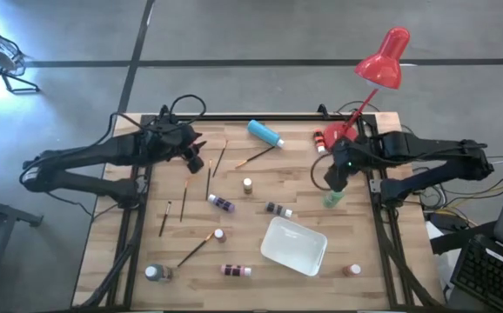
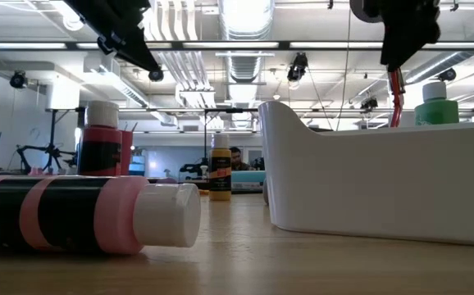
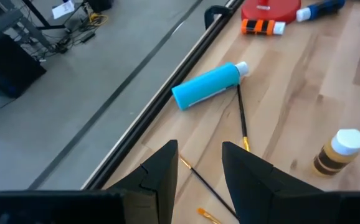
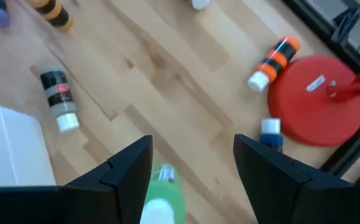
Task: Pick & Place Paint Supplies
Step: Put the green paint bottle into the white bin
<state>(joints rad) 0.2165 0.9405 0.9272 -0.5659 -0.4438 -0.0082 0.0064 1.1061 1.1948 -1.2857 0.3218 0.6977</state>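
Observation:
Paint bottles and thin brushes are scattered over the wooden table. A green white-capped bottle [image 1: 334, 198] [image 4: 163, 186] stands upright on its base near the right edge. My right gripper [image 1: 334, 180] [image 4: 192, 155] hangs open just above it, clear of the cap. My left gripper [image 1: 201, 159] [image 3: 200, 165] hovers open over the far left part, above two dark-handled brushes [image 3: 242, 118] lying flat. A light blue bottle [image 1: 265, 132] [image 3: 208, 86] lies on its side by the far edge. Nothing is between either gripper's fingers.
A white tray [image 1: 293, 245] [image 2: 385, 188] sits near the front, right of centre. The red desk lamp's base [image 1: 334, 136] [image 4: 320, 99] stands at the far right with an orange-striped bottle [image 4: 273, 62] beside it. Several bottles lie between the arms, a pink-and-black one [image 2: 81, 213] near the front.

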